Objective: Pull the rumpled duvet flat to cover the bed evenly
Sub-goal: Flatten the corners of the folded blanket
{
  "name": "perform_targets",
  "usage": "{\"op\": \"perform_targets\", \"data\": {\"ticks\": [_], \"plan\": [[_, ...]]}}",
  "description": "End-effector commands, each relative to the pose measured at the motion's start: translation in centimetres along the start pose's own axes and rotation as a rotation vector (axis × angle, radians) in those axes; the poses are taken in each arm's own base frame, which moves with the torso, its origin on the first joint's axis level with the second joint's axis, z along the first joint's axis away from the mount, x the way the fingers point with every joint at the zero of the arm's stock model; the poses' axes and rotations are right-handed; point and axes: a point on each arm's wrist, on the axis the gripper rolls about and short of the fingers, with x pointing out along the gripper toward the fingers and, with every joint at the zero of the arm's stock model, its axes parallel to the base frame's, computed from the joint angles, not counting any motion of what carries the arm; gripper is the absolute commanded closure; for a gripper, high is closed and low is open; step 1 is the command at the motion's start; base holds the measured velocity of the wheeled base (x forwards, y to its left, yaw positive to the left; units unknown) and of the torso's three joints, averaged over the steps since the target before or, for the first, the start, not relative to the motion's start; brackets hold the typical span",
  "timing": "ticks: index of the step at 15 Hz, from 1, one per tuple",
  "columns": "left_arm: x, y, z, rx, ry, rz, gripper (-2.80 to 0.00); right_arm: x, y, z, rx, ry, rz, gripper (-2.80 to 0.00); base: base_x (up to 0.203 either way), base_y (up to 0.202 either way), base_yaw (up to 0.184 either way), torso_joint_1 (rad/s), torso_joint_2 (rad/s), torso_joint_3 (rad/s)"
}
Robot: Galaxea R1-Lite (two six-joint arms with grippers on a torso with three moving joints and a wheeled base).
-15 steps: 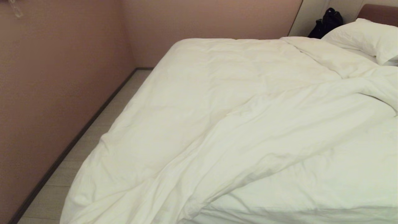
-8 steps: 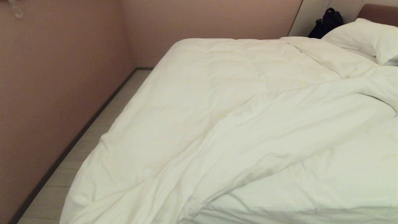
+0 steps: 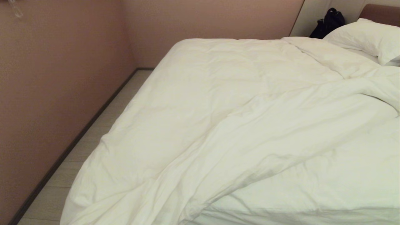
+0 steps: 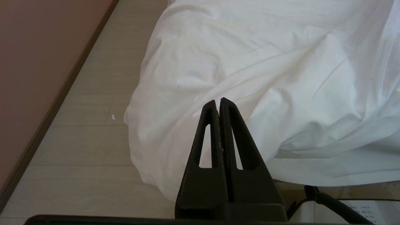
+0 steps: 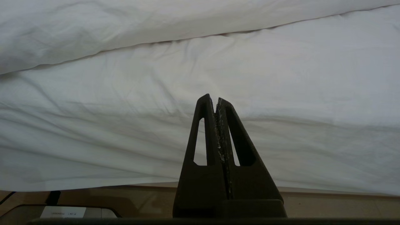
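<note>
The puffy white duvet (image 3: pixel 237 125) lies rumpled over the bed (image 3: pixel 379 12), with long diagonal folds and a corner hanging over the near left side toward the floor. That hanging corner of the duvet (image 4: pixel 193 78) fills the left wrist view. My left gripper (image 4: pixel 218 100) is shut and empty, short of that corner. In the right wrist view the duvet's edge lies back from the sheeted side of the mattress (image 5: pixel 200 93). My right gripper (image 5: pixel 215 98) is shut and empty, facing that side. Neither arm shows in the head view.
A pinkish wall (image 3: pixel 56 93) runs along the bed's left, leaving a narrow strip of pale plank floor (image 3: pixel 90 137). A white pillow (image 3: pixel 368 37) lies at the far right by the headboard, with a black bag (image 3: pixel 328 22) behind it. A black cable (image 4: pixel 331 203) lies near the bed base.
</note>
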Motion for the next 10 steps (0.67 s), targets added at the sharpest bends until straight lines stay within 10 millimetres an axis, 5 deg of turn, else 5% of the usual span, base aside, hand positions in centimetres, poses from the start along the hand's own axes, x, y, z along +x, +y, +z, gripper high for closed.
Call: {"op": "perform_targets", "data": {"ticks": [1,5,10], "plan": [[0.00,0.00,-0.01,0.001,0.000,0.000,0.00,0.01,0.00,0.00,0.000,0.002,0.001,0.00,0.000,0.000,0.000,0.000,0.00,0.000],[0.00,0.00,-0.01,0.005,0.000,0.000,0.00,0.01,0.00,0.00,0.000,0.002,0.001,0.00,-0.016,0.000,0.000,0.002,0.00,0.000],[0.00,0.00,-0.01,0.001,0.000,0.000,0.00,0.01,0.00,0.00,0.000,0.002,0.001,0.00,-0.185,0.000,0.002,0.006,0.00,0.002]]}}
